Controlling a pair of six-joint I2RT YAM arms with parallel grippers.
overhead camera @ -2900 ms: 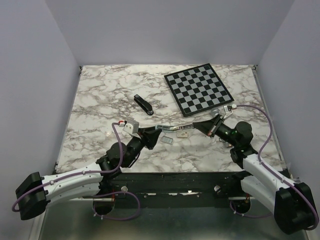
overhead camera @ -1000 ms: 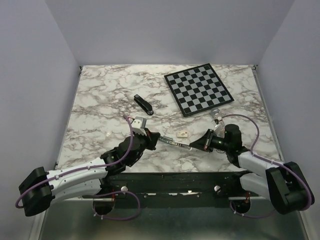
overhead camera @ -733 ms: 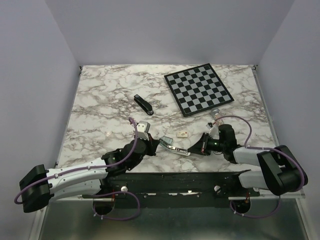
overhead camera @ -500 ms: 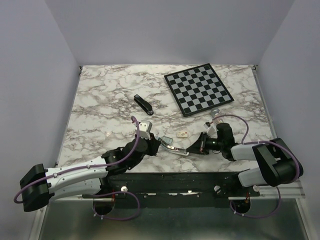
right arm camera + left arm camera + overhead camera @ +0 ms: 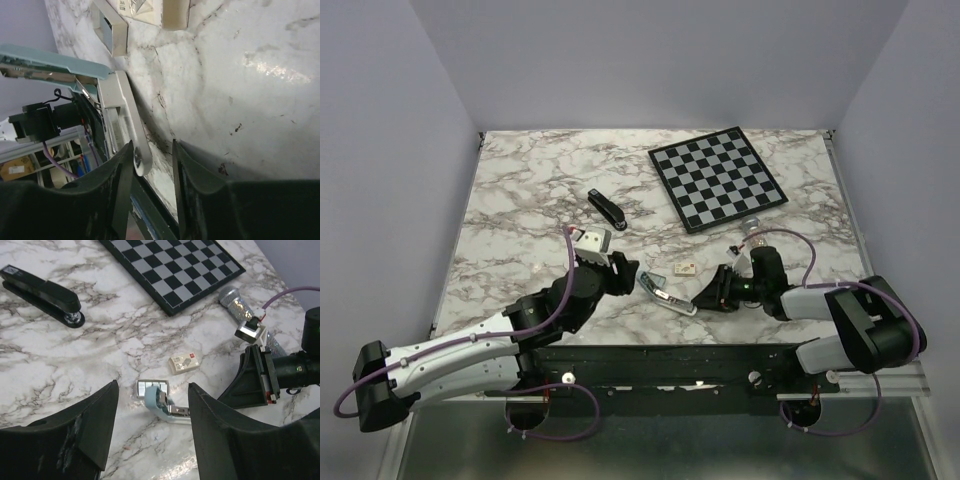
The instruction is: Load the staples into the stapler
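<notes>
The black stapler (image 5: 606,210) lies shut at mid-table, far from both grippers; it also shows in the left wrist view (image 5: 42,291). The staples (image 5: 151,387) are a small silver strip in a grey frame, flat on the marble. Right beside them a pale-blue and white hinged tool (image 5: 665,296) with a metal channel lies open. My left gripper (image 5: 626,272) is open and empty just left of it, fingers wide apart (image 5: 152,390). My right gripper (image 5: 706,296) is open low over the table. The tool's white arm end (image 5: 141,160) sits between its fingers, against one finger.
A small cream box (image 5: 684,269) lies beyond the tool. A chessboard (image 5: 717,177) lies at the back right. A glittery tube (image 5: 240,305) lies by the right wrist. The table's near edge (image 5: 670,343) is close in front of the tool.
The pale-blue tool, held up between both grippers before, now lies on the table nearer the front edge. My left gripper has let go. My right gripper has sunk lower.
</notes>
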